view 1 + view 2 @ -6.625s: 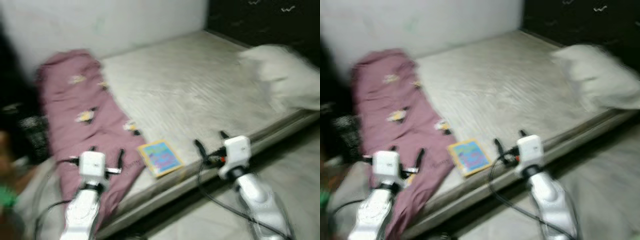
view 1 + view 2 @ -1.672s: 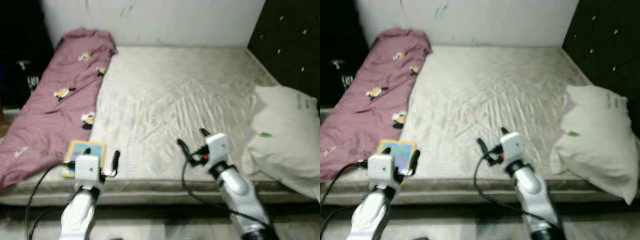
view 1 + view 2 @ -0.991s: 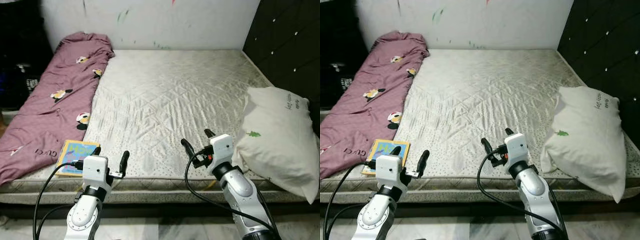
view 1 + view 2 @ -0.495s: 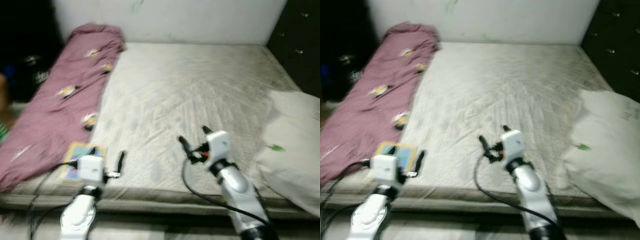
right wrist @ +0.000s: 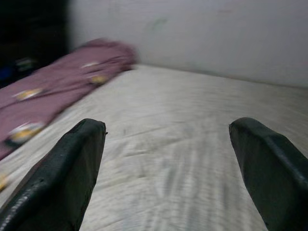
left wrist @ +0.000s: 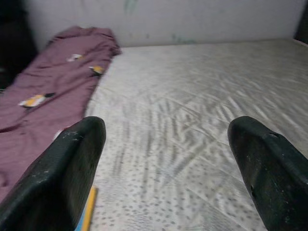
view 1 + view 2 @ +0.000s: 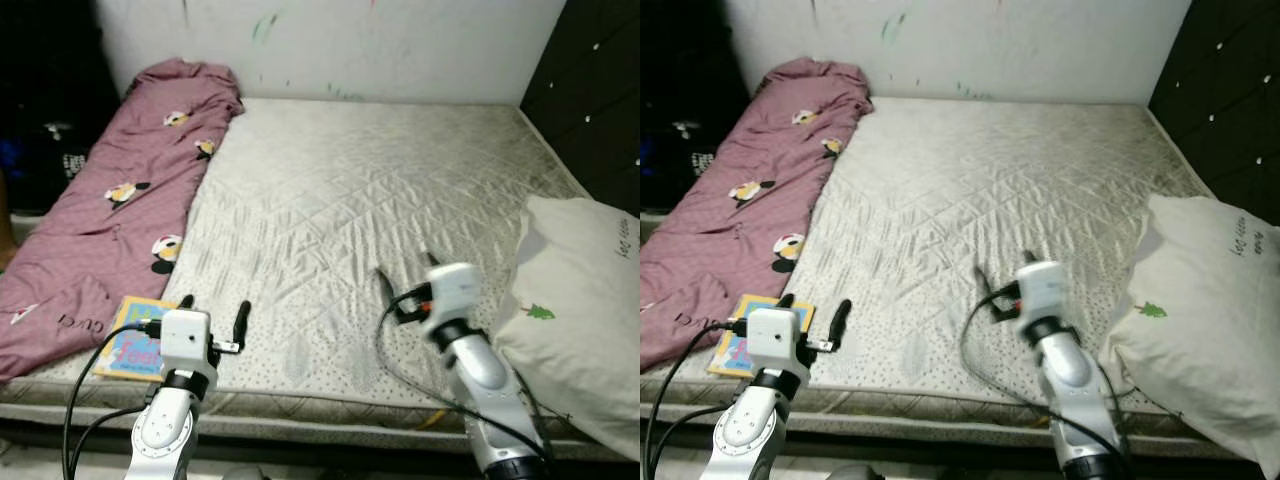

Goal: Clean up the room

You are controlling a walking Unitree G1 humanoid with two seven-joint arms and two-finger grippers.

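The book (image 7: 133, 337) lies flat at the bed's (image 7: 380, 200) near edge, just beside the blanket (image 7: 110, 215). Thin, light, stiff (pinch its overhanging edge). Left gripper (image 7: 212, 312) and right gripper (image 7: 405, 285) both spread, empty.

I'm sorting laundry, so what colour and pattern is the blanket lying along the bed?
The blanket is dusty pink with small cartoon prints, clearest in the left eye view.

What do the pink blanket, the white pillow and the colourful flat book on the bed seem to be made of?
The pink cartoon-print blanket looks like soft matte woven fabric: it folds and creases. The white pillow with a small green print seems cloth-covered with soft filling: puffy and wrinkled. The colourful flat book looks like printed paper or card with a slightly glossy cover, though its material is uncertain.
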